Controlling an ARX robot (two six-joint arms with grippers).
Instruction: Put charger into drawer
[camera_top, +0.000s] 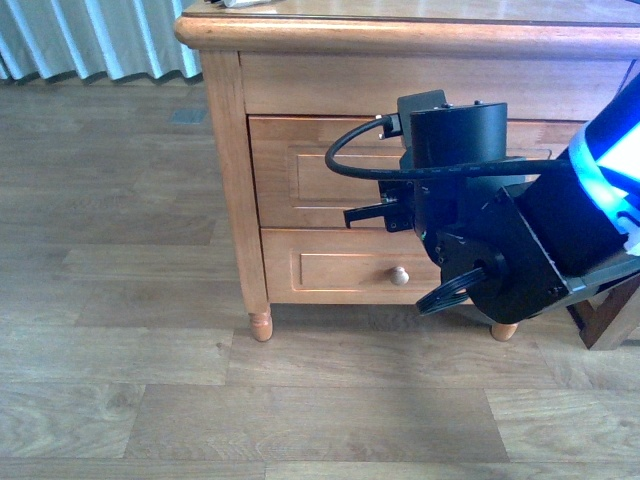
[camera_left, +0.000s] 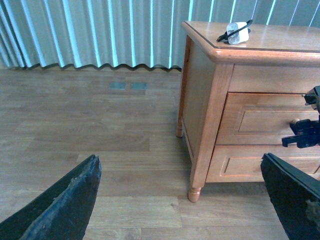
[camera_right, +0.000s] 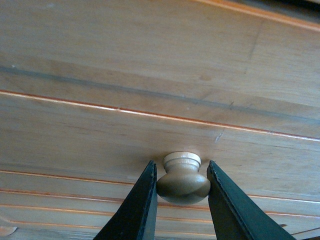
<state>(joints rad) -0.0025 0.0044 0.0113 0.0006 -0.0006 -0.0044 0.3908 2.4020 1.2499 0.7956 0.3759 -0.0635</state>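
Front view: plank wood floor (camera_top: 120, 350), grey-brown, matt. Honey-wood cabinet (camera_top: 225, 150) on small turned feet, standing on it.

Drawer (camera_top: 300, 175), upper of two, recessed panel front, shut flush with the frame. Its middle and handle were hidden behind the black right arm (camera_top: 480, 230). Lower drawer (camera_top: 330, 268), shorter, also shut, pale round pull showing.

Left wrist view: pale blue-grey pleated curtain (camera_left: 90, 30) hung to the floor behind the cabinet. Charger (camera_left: 237, 32), white block with a black looped cable, lay on the cabinet top near its left edge, back from the front edge. In the front view it was cut off by the frame and hard to make out. Left gripper (camera_left: 180, 159) hung above the floor, fingers spread wide, nothing between them.

Right wrist view: right gripper (camera_right: 181, 167) at the drawer front, both fingers (camera_right: 140, 205) pressed against the sides of the knob (camera_right: 183, 186), grasping it. Cabinet wood filled the rest of the frame, lightly scratched.
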